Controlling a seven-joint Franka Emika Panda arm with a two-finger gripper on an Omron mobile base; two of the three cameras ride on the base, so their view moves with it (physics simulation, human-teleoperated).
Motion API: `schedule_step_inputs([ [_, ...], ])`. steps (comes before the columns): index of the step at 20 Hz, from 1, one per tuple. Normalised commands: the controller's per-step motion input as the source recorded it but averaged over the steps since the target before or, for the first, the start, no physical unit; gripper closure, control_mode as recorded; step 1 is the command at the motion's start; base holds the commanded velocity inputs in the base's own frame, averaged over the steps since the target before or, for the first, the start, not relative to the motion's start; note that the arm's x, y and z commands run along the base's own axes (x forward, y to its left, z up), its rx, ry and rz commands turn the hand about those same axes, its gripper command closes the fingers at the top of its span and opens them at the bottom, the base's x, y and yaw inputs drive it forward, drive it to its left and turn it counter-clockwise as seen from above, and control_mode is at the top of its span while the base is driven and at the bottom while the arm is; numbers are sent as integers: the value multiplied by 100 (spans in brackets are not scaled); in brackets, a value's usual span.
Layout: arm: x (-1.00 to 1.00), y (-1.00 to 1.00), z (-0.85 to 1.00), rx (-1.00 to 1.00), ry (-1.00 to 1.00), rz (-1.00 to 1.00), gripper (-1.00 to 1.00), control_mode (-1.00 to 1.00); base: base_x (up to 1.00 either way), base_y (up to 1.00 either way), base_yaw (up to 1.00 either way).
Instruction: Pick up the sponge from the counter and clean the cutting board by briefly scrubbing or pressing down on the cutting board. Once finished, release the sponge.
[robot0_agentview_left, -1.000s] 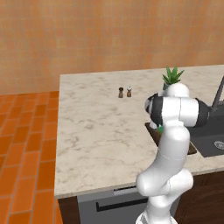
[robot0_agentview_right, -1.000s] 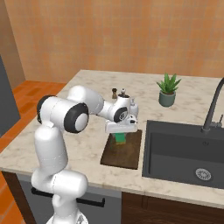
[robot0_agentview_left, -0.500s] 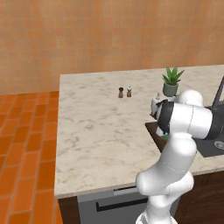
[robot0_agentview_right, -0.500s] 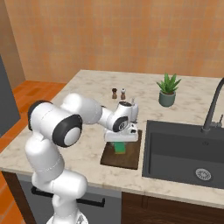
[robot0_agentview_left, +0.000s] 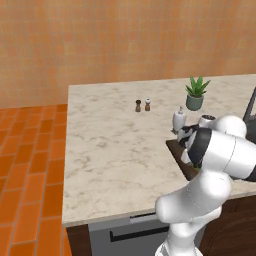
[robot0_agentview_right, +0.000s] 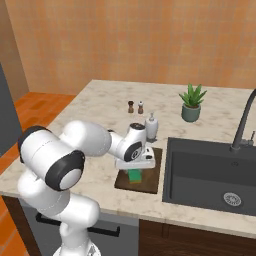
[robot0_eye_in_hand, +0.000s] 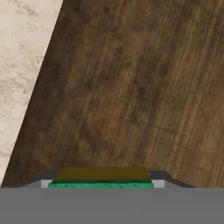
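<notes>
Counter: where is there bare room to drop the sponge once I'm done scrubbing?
The counter is bare from its left edge to the board, in front of the shakers. Crowded: behind the board, by the soap bottle and plant; the sink borders its right.

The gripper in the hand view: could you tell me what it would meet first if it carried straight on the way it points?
Probably the cutting board; the gripper, shut on the sponge, points at its brown surface.
</notes>
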Motion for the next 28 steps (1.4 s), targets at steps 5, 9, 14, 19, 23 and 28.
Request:
schedule_step_inputs([
  [5,63,-11,0,0,0,-3,100,-100,0,0,0],
  [9,76,-36,0,0,0,-6,100,-100,0,0,0],
  [14,68,-33,0,0,0,-8,100,-100,0,0,0],
  [19,36,-25,0,0,0,-6,100,-100,0,0,0],
  [23,-71,-2,-25,-1,-9,-2,100,-100,0,0,0],
  [28,-100,12,-39,-4,-9,-2,100,-100,0,0,0],
])
